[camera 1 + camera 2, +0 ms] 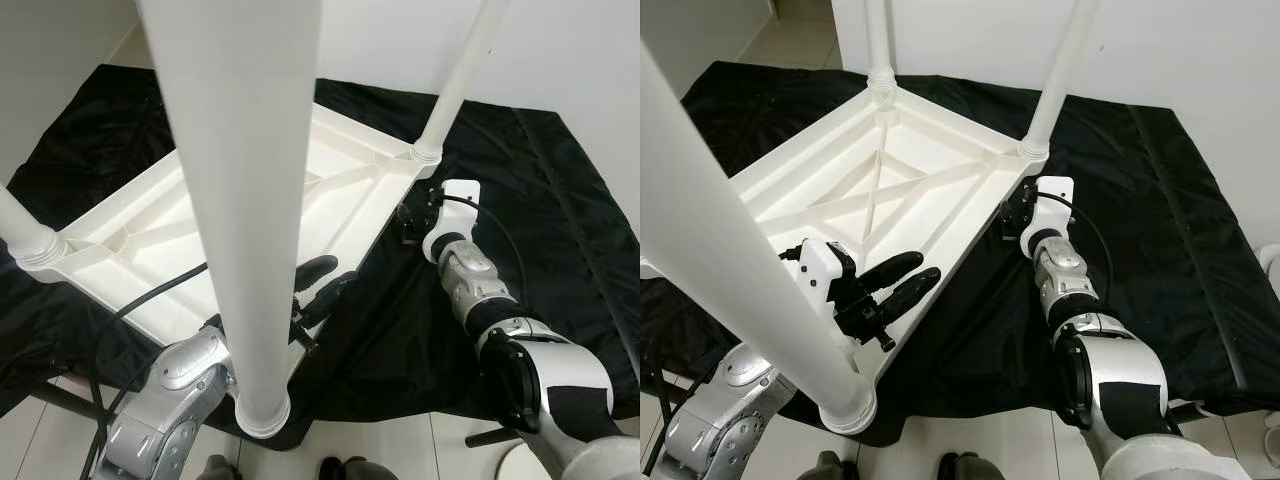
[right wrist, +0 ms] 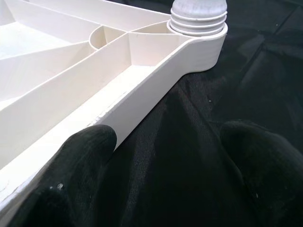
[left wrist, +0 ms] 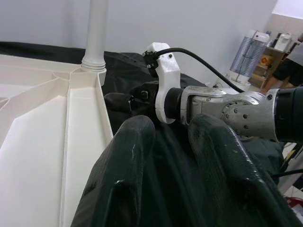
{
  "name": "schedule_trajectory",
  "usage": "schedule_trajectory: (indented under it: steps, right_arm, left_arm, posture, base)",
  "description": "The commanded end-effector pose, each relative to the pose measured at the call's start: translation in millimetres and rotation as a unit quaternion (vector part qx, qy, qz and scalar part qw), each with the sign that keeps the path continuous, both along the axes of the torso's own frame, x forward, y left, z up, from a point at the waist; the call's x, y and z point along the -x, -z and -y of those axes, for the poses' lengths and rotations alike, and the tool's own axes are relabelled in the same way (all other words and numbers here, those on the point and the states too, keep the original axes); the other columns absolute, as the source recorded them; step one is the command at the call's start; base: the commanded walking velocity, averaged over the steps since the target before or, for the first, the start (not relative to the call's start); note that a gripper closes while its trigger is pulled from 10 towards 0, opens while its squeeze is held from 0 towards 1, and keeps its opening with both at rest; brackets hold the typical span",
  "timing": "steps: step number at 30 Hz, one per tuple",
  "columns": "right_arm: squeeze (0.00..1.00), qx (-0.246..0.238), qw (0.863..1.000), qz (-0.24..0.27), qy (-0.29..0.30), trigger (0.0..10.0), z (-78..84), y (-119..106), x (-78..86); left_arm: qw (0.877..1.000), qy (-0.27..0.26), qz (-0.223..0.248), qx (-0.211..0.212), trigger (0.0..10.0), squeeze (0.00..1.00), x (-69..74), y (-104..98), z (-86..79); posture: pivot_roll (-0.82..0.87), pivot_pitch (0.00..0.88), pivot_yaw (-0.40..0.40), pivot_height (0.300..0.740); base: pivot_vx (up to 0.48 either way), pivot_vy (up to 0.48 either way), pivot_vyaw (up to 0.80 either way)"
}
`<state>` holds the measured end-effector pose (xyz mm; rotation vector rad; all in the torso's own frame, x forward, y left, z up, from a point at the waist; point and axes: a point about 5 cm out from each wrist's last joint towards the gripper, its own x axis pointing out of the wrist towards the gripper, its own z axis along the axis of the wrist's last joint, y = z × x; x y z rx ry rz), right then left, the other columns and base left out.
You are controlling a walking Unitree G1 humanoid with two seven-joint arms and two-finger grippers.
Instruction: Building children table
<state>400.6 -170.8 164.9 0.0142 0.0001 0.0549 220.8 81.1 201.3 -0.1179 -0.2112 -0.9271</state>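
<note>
Currently the upturned tabletop (image 1: 890, 190) is laid on black cloth (image 1: 1160, 220), legs seated; left gripper (image 1: 902, 280) and right gripper (image 2: 175, 156) are held open by its rim. Legs could be knocked loose if bumped.

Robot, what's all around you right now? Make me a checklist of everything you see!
Surface: black cloth spread over a work table.
Job's things: white table lying upside down on the cloth, four legs sticking up from its corners.
Clutter: nothing seen.
Grippers: left gripper over the table's near edge, jaws open; right gripper by the table's right edge near a corner leg, jaws open.
Cables: black cable along the left arm, another looping at the right wrist.
Surroundings: white wall, pale tiled floor.
</note>
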Motion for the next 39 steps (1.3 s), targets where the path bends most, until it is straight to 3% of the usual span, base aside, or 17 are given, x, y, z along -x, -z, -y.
schedule_trajectory:
  steps: [1, 9, 15, 17, 20, 24, 29, 34, 39]
  right_arm:
    - [0.00, -0.003, 1.000, 0.015, 0.000, 10.0, -3.9, -6.4, -2.1]
    - [0.00, -0.003, 0.999, 0.053, 0.007, 10.0, 9.3, -7.0, 3.5]
    - [0.00, 0.021, 0.992, 0.089, -0.081, 10.0, 11.7, 1.7, 18.9]
    - [0.00, 0.033, 0.984, 0.106, -0.136, 10.0, 11.8, 8.1, 33.7]
    - [0.00, 0.041, 0.980, 0.108, -0.162, 10.0, 12.9, 11.3, 43.8]
    - [0.00, 0.055, 0.968, 0.105, -0.220, 10.0, 15.3, 17.6, 76.1]
    - [0.00, 0.058, 0.966, 0.104, -0.230, 10.0, 15.3, 18.5, 81.2]
    - [0.00, 0.062, 0.965, 0.100, -0.236, 10.0, 15.7, 21.5, 92.9]
    - [0.00, 0.061, 0.963, 0.095, -0.243, 10.0, 15.3, 17.7, 99.5]
  left_arm:
    - [1.000, 0.005, -0.004, -0.001, 10.0, 0.00, 2.2, -0.1, 2.2]
    - [0.999, -0.014, 0.004, -0.037, 10.0, 0.00, -2.8, 5.0, -7.4]
    - [0.998, 0.005, 0.014, -0.056, 10.0, 0.00, -3.3, 2.5, -22.8]
    - [0.997, 0.024, 0.019, -0.071, 10.0, 0.00, -1.0, 2.7, -30.2]
    - [0.996, 0.036, 0.020, -0.079, 10.0, 0.00, 0.9, 3.0, -33.8]
    - [0.990, 0.085, 0.015, -0.110, 10.0, 0.00, 11.6, 6.3, -44.6]
    - [0.988, 0.091, 0.012, -0.122, 10.0, 0.00, 12.6, 8.9, -46.5]
    - [0.977, 0.092, 0.003, -0.194, 10.0, 0.00, 9.5, 28.8, -56.0]
    - [0.967, 0.098, 0.000, -0.236, 10.0, 0.00, 11.4, 36.9, -65.2]
  posture:
    - [0.11, 0.182, -0.049, 0.740]
    - [0.13, 0.188, -0.056, 0.740]
    - [0.11, 0.187, -0.052, 0.740]
    - [0.09, 0.186, -0.051, 0.740]
    - [0.08, 0.186, -0.054, 0.740]
    - [0.07, 0.185, -0.057, 0.740]
    - [0.07, 0.185, -0.057, 0.740]
    - [0.06, 0.185, -0.049, 0.740]
    - [0.06, 0.183, -0.043, 0.740]
  base:
    - [0.000, 0.000, 0.00]
    - [0.000, 0.000, 0.00]
    - [0.000, 0.000, 0.00]
    - [0.000, 0.000, 0.00]
    - [0.000, 0.000, 0.00]
    - [0.000, 0.000, 0.00]
    - [0.000, 0.000, 0.00]
    - [0.000, 0.000, 0.00]
    - [0.000, 0.000, 0.00]
